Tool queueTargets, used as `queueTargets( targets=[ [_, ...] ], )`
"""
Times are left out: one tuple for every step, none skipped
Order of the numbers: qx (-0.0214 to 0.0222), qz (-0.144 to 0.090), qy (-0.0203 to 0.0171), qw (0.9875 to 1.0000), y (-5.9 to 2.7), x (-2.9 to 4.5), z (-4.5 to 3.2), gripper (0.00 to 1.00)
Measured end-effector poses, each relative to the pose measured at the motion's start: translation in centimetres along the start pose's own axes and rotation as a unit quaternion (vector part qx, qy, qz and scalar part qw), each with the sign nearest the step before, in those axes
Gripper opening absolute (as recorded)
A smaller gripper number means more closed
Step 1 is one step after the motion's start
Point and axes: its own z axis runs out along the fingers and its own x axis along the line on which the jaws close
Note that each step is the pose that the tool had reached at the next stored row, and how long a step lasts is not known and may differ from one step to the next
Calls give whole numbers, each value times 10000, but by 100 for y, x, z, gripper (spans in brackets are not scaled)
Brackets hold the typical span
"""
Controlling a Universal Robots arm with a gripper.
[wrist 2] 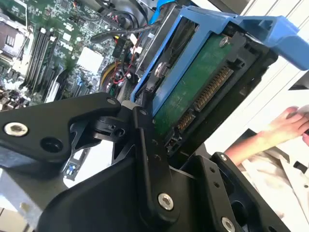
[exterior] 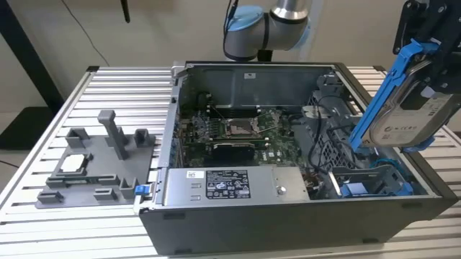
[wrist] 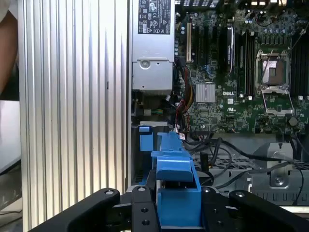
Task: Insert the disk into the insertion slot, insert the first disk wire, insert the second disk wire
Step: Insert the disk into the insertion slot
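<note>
Grey plastic fixture on slatted table, at the exterior view's left of open computer case

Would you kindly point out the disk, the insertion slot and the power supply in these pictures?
disk (exterior: 403,121), exterior view, on its silver labelled face.
insertion slot (exterior: 335,151), exterior view, on its perforated wall.
power supply (exterior: 234,186), exterior view, on its labelled top face.

You have even, fairly bright light in the exterior view: the ribbed desk gleams pale, and the open case is shaded inside. In the second wrist view the background beyond the disk burns out to white, possibly from glare; the first wrist view is evenly lit.
</note>
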Motion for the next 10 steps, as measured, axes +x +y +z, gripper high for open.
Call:
queueTargets(
  targets=[
    [0,0,-1,10000,0,0,3,0],
    [0,0,0,10000,0,1,5,0],
    [0,0,0,10000,0,0,8,0],
    [0,0,-1,10000,0,0,13,0],
    [0,0,-1,10000,-1,0,19,0],
    [0,0,-1,10000,-1,0,26,0],
    [0,0,-1,10000,-2,1,34,0],
    [0,0,-2,10000,-3,3,44,0],
    [0,0,-2,10000,-4,6,52,0],
    [-1,0,0,10000,-8,14,64,0]
  ],
)
